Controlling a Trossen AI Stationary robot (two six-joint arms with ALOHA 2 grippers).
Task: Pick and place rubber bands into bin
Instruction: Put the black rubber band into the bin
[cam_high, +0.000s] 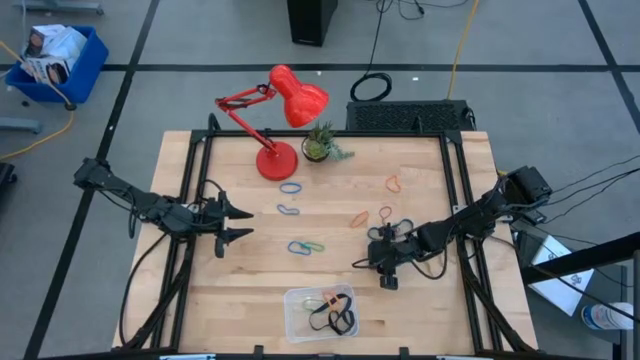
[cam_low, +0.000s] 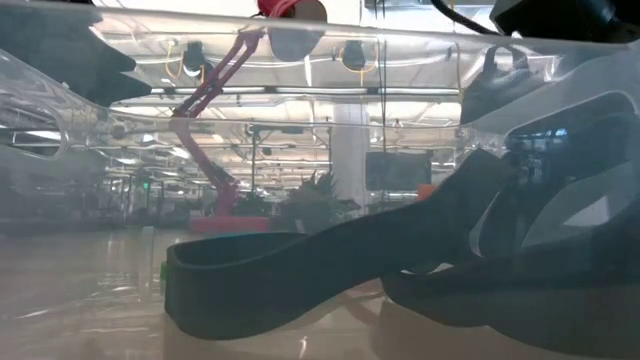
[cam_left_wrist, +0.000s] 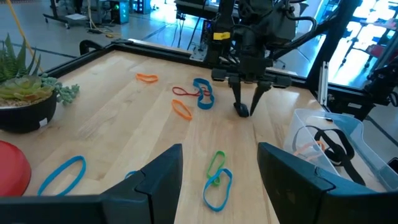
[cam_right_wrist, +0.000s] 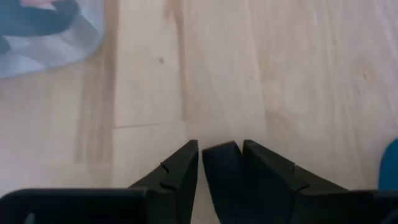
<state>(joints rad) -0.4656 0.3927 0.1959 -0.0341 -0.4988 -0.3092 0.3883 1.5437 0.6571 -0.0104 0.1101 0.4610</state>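
Observation:
The clear bin (cam_high: 300, 300) sits near the table's front edge and holds black bands (cam_high: 335, 318) and an orange one; the low view looks through its wall (cam_low: 60, 90) at a black band (cam_low: 300, 270). Loose bands lie on the table: blue (cam_high: 290, 187), blue and green (cam_high: 305, 246), orange (cam_high: 393, 184). My right gripper (cam_high: 385, 272) points down at the table right of the bin, part open around a black band (cam_right_wrist: 221, 165). My left gripper (cam_high: 243, 223) is open and empty at the table's left, level above the wood. My right gripper has a strip of black rubber band (cam_right_wrist: 219, 155) between its two fingers. The fingers come from above, pointing down, with their tips (cam_left_wrist: 242, 111) at the table top. How much of the band lies on the table is hidden by the fingers.
A red desk lamp (cam_high: 285, 100) and a small potted plant (cam_high: 320, 145) stand at the table's far edge. Several orange, red and blue bands (cam_left_wrist: 199, 96) lie between the plant and my right gripper. A blue crate (cam_high: 55, 60) stands on the floor, off the table.

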